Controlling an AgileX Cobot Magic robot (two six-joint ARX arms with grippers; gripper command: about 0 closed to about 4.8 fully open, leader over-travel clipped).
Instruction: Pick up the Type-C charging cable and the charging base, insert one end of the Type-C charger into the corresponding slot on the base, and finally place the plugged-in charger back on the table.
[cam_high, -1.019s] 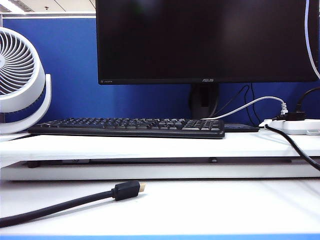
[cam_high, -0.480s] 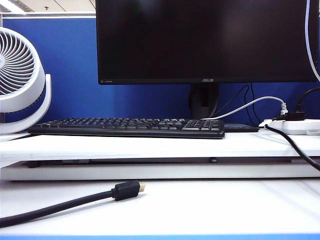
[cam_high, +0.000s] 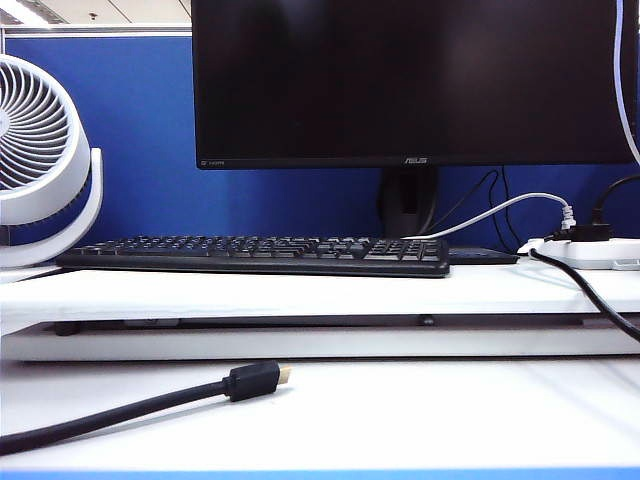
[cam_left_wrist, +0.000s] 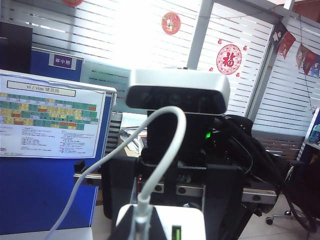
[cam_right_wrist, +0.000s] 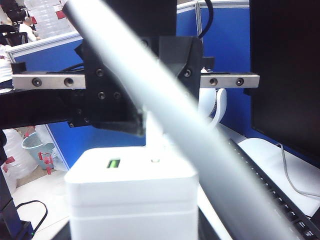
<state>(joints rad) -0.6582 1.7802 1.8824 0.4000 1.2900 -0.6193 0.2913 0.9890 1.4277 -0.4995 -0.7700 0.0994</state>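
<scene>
Left gripper (cam_right_wrist: 142, 120) clamped on Type-C charging cable (cam_left_wrist: 160, 150); right gripper grips charging base (cam_right_wrist: 132, 192).

Low frontal desk view (cam_high: 300, 290) – wrist views close (shared base (cam_right_wrist: 131, 200))

Exterior view sharp, evenly lit — left wrist window (cam_left_wrist: 125, 35) glare; right wrist cable (cam_right_wrist: 165, 125) blurred
</scene>
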